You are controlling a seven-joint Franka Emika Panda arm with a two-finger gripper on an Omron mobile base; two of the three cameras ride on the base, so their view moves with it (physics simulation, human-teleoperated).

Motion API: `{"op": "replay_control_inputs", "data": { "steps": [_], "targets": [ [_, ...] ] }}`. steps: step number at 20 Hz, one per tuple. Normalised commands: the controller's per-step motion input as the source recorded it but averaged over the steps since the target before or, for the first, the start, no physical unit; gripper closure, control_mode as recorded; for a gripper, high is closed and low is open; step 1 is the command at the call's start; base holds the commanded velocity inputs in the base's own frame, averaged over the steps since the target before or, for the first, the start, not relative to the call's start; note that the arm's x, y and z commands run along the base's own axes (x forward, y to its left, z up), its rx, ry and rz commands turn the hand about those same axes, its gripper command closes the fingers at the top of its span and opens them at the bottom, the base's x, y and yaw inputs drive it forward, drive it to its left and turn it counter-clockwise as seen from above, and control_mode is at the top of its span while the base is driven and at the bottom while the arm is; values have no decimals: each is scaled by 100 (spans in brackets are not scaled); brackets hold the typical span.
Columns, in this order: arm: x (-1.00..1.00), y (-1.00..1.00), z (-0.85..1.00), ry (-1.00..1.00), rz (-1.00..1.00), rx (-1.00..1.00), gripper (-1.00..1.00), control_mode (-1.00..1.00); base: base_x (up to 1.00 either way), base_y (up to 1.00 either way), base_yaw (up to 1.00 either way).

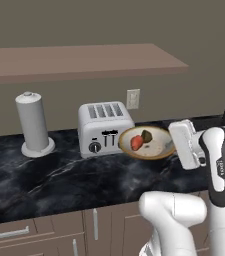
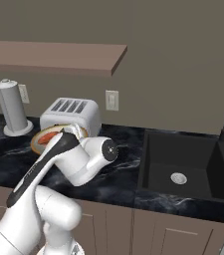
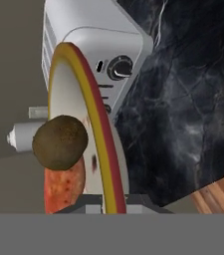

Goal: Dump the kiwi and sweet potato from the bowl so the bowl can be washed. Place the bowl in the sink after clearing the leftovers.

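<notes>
Bowl with its tan rim and cream inside is held up off the black marble counter, just in front of the silver toaster, and it is roughly level, though in the hand view its rim stands almost on edge, with the toaster's dial behind it. Inside it the kiwi and the sweet potato sit touching each other against the cream face, the green-brown lump lying over the orange-red piece. From the left base view both leftovers show together in the far-left part of the bowl, so neither has dropped out yet.

My reading is that the dumping step is under way and unfinished. The next move likely calls for a roll of the wrist until the two pieces slide past the rim onto the counter, with the grip kept firm so the bowl does not slip. Only after that comes the carry to the black sink, which lies well apart to the right.

Gripper meets the bowl at its right edge in the left base view, and in the hand view the rim runs straight down to the fingers' base, so it appears clamped on the rim, jaws nearly together with only the bowl's wall between them
</notes>
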Motion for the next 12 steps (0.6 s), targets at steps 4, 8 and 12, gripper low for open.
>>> {"op": "replay_control_inputs", "data": {
  "steps": [4, 8, 12],
  "targets": [
    [0, 0, 0, 0, 0, 0, 100, -100, 0, 0, 0],
    [-4, 0, 0, 0, 0, 0, 100, 100, -14, -2, 0],
    [0, 0, 0, 0, 0, 0, 100, 100, -10, -20, 0]
  ]
}}
